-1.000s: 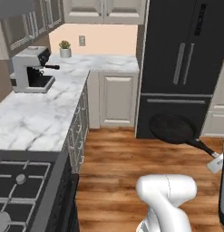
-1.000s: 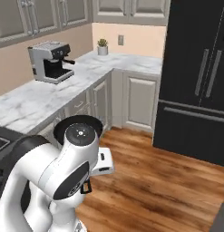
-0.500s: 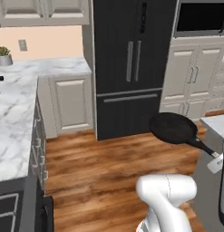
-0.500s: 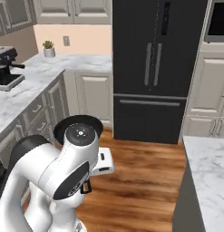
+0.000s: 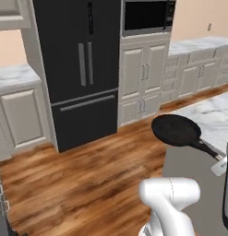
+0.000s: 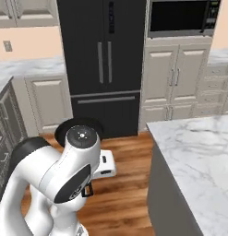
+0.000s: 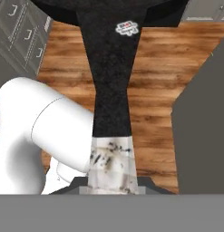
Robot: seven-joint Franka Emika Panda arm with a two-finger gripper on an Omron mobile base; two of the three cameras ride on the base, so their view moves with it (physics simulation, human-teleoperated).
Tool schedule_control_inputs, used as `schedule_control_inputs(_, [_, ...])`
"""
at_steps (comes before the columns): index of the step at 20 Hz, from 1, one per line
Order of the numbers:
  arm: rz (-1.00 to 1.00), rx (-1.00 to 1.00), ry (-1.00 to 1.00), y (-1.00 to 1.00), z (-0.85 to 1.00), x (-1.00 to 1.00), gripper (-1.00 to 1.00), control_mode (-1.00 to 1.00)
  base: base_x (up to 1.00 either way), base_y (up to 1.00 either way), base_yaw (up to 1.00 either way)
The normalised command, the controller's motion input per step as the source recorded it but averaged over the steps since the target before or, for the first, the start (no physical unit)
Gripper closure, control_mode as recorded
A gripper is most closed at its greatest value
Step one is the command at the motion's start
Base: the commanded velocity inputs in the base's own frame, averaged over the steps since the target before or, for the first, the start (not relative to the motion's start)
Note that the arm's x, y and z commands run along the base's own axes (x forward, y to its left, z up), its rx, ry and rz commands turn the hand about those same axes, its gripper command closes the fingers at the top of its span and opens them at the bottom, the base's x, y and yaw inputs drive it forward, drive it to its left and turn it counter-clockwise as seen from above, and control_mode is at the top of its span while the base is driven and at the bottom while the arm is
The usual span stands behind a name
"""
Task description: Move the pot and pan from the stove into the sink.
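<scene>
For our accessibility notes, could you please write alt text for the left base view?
A shallow black pan is held in the air by its long handle at the right edge, above a wood floor and beside a marble-topped counter. Behind stand a black fridge, a built-in microwave and cream cabinets.

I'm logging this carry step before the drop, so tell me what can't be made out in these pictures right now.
- Gripper fingertips: in the hand view the pan handle runs down over them.
- Pan bowl: cut off by the top edge in the hand view; in the right base view the arm's joint hides its middle and near part.
- Pan handle end: hidden at the gripper in the left base view.
- Microwave controls: too small to read.
</scene>
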Motion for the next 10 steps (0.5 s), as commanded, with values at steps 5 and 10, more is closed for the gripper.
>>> schedule_control_inputs(5, [0.0,0.0,0.0,0.0,0.0,0.0,1.0,1.0,0.0,0.0,-0.5])
schedule_control_inputs(10, [0.0,0.0,0.0,0.0,0.0,0.0,1.0,1.0,0.0,0.0,-0.5])
